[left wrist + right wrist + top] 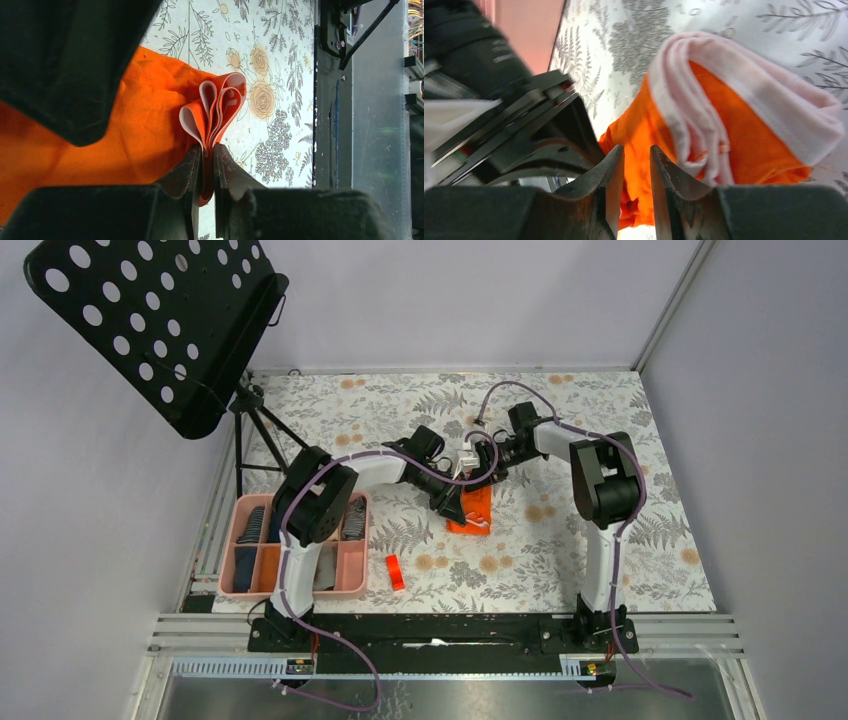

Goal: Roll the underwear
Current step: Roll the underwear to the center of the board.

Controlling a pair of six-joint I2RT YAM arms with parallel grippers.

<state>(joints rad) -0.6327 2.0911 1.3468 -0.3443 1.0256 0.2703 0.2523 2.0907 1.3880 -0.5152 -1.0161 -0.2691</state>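
1. The orange underwear (470,510) lies on the floral desk (560,560) near its middle, to the right of the pink tray (350,562), with both arms meeting over its far end.
2. The left fingers (192,167) are closed on a folded bunch of the orange cloth. Several looped layers with a pale edge fan out just beyond the tips.
3. The right fingers (611,175) stand almost together with orange cloth between them. They are still a little open, and whether they are gripping it I cannot tell.
4. Progress, as I judge it: the garment is folded over on itself into a narrow, thick strip, and its pale waistband (744,95) is doubled into a bulky fold. It is not yet a tight roll, so the rolling is under way rather than done.
5. The tray already holds dark striped bundles (252,525) in some compartments, which suggests other pieces are finished. What is left is probably winding this one up and stowing it.
6. In the top view the strip's long axis runs roughly near to far, tilted a little. The far end sits by the fingers, and the near end, showing a pale edge, points toward the arm bases.
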